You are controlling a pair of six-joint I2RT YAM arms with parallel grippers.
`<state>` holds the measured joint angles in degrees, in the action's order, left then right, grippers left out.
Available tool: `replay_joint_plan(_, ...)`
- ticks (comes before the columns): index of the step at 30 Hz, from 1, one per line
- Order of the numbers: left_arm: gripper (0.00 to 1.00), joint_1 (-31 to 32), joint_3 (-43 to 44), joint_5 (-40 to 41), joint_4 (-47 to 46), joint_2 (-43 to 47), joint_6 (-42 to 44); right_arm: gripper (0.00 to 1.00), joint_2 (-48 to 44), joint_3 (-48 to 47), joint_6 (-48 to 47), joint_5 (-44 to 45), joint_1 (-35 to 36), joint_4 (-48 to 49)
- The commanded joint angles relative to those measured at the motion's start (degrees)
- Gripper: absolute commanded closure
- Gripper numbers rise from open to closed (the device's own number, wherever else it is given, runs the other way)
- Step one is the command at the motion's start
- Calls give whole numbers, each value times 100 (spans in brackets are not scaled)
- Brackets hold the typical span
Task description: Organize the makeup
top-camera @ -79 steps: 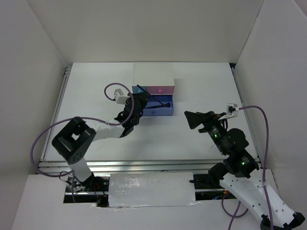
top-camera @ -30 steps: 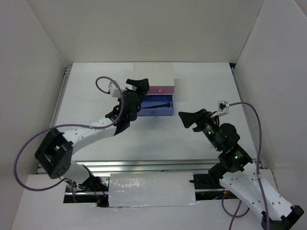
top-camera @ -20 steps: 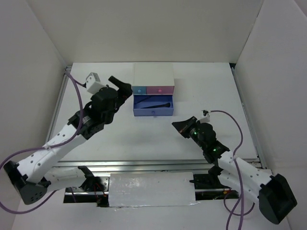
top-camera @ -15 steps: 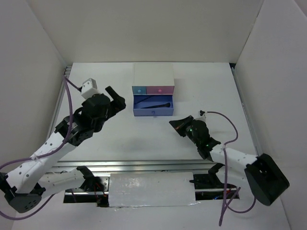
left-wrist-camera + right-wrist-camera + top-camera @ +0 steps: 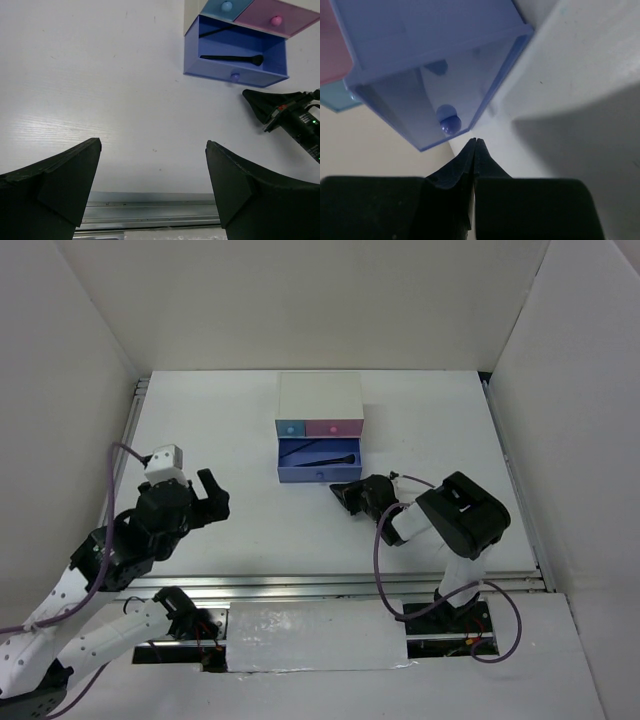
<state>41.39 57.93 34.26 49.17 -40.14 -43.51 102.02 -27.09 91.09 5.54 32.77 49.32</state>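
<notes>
**Q:** Where is the makeup located?
**A:** The black brush (image 5: 232,59) lies flat inside the open purple drawer (image 5: 320,476) of the white box (image 5: 320,392). A thin black pencil (image 5: 215,32) lies behind it, partly under the upper drawers.

**Q:** What is the jaw condition?
**A:** On the left gripper (image 5: 152,145), the jaws are spread wide and hold nothing, over the tabletop (image 5: 250,430) and well apart from the box. On the right gripper (image 5: 474,144), the jaws are pressed together and empty, with the tips just beside the drawer's knob (image 5: 448,123).
</notes>
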Motion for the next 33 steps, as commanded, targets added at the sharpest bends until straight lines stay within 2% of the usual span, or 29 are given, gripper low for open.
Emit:
replay_joint_plan(1,1,-17,-36,19,-188,278,193,100,274,-384,365,175,36,509)
replay_joint_plan(13,1,27,-115,-385,-276,305,281,100,1118,-1210,419,184,1,377)
replay_joint_plan(33,1,27,-159,-447,-338,323,325,100,1611,-2098,225,-9,-298,183)
